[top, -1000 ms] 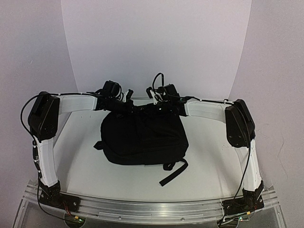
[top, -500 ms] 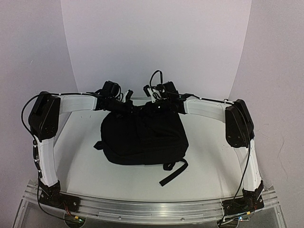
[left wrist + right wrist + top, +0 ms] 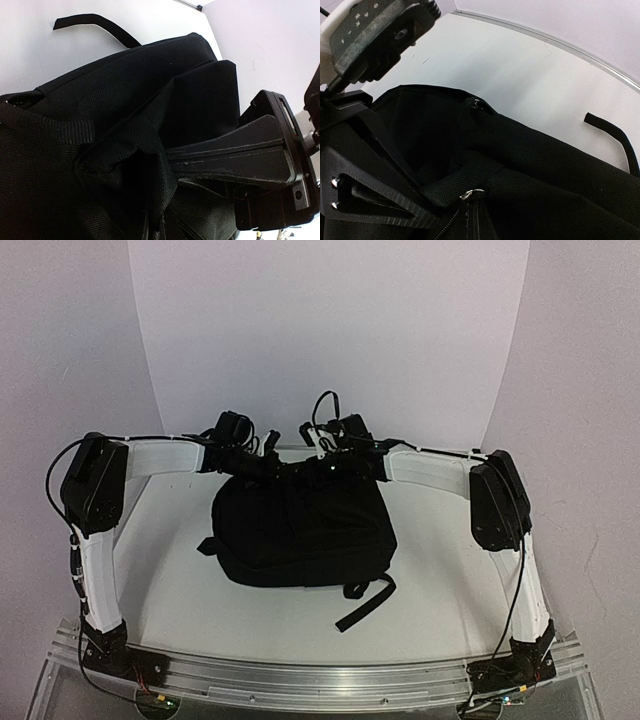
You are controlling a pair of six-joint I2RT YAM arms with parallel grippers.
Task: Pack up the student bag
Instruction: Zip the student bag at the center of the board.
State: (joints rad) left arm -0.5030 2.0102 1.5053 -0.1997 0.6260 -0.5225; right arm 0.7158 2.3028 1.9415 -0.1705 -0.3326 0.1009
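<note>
The student bag [image 3: 300,530] is a large black backpack lying flat mid-table. Both grippers are at its far top edge, close together. My left gripper [image 3: 265,468] is shut on a fold of the bag's fabric [image 3: 150,165]; its own fingertips are hidden in the dark cloth [image 3: 160,225]. My right gripper [image 3: 325,468] is shut on the black zipper pull under a small metal ring [image 3: 472,192]. The bag's mouth gapes dark between them [image 3: 415,135]. The right gripper's black fingers [image 3: 235,155] show in the left wrist view.
A loose black shoulder strap [image 3: 365,605] trails off the bag's near right corner onto the white table [image 3: 170,580]. The white curved backdrop rises just behind the grippers. The table's metal front rail [image 3: 320,680] carries both arm bases.
My right gripper and forearm have shifted slightly left along the bag's top edge, towards the left gripper. The left arm and the bag's body have stayed put.
</note>
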